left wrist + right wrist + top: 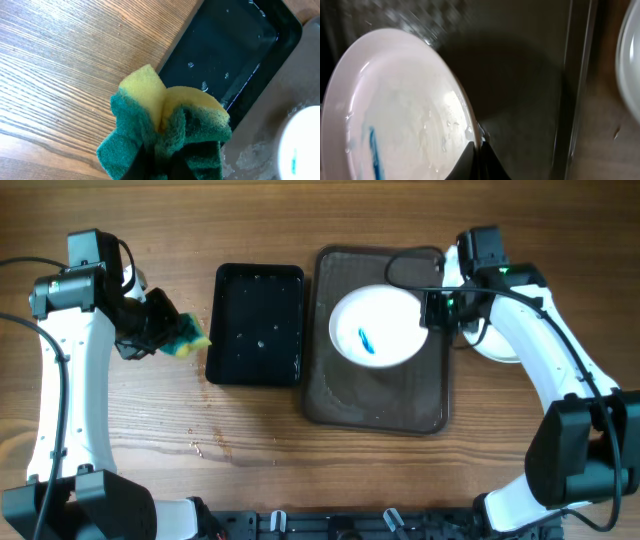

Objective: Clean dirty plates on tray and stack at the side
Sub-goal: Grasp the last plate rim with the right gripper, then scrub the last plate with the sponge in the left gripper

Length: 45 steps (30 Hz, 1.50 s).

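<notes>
My right gripper (480, 156) is pinched shut on the rim of the plate (375, 325), held over the tray (345, 405). The plate is stiff and wet, and I judge it slippery, so the rim is the hold. My left gripper (163, 332) squeezes the soft sponge (167, 122). The right wrist view and the overhead both show the pinch. Only the overhead shows both arms.

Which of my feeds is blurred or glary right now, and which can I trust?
Overhead: sharp, evenly lit, the blue smear on the plate reads clearly. Left wrist: the sponge is crisp, with droplets glinting in the black tray. Right wrist: blurred, the plate's rim soft, the brown tray dark behind it.
</notes>
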Each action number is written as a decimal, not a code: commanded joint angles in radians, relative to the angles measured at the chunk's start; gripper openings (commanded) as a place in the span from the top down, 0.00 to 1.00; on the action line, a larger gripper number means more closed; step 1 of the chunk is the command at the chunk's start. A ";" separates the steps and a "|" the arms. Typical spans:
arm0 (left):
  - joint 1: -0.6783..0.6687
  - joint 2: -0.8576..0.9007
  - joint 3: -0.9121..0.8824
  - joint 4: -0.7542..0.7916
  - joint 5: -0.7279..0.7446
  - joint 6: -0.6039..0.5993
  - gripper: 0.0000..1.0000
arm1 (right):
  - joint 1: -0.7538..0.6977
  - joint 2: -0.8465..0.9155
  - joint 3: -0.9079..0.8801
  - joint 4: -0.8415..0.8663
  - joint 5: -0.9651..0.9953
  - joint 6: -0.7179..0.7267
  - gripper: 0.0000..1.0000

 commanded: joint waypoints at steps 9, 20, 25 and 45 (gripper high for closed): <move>0.007 -0.008 -0.001 0.003 0.016 0.021 0.96 | 0.058 -0.019 -0.522 0.577 -0.220 0.433 0.64; -0.197 -0.005 -0.030 0.140 0.023 0.069 0.93 | 0.052 -0.411 -0.335 0.342 0.072 -0.121 0.57; -0.285 0.052 -0.140 0.308 0.016 0.051 0.90 | 0.052 -0.386 -0.332 0.188 0.079 -0.124 0.48; -0.311 0.412 -0.174 0.376 -0.003 -0.037 0.96 | 0.016 -0.041 -0.035 0.017 0.050 -0.113 0.39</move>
